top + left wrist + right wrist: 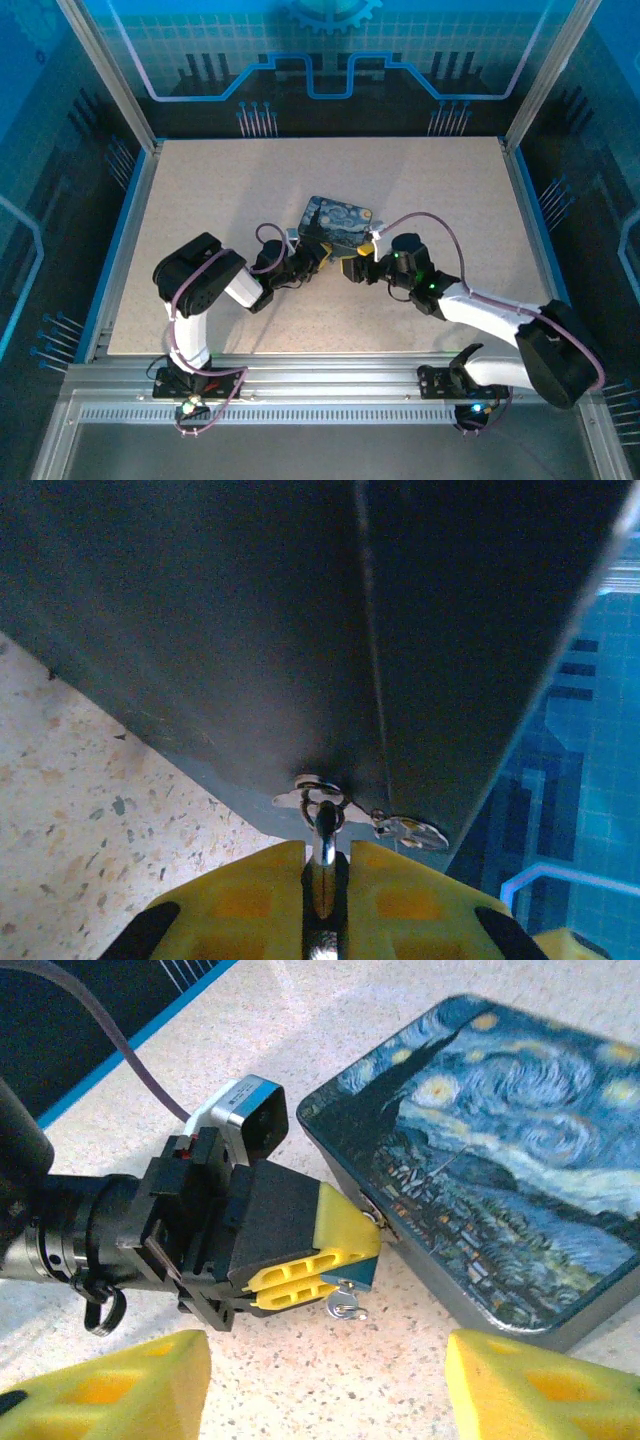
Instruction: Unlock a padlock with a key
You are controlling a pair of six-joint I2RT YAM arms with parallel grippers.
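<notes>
So the left gripper has its yellow pads pinched tight on the padlock, which sits right up against the side of the painted tin, hooked to the little latch there. A small silvery bit hangs just under the lock, pretty sure that's the key. The right gripper is spread wide with nothing in it, facing the lock from close by.

My guess is the lock is light, hard and slick, so grab the flat body, not the loop. The key looks fiddly and easy to knock loose; pinch its head. Room's tight: tin wall on one side, table just below, the left pads crowding above. The open approach is from the right gripper's side.
</notes>
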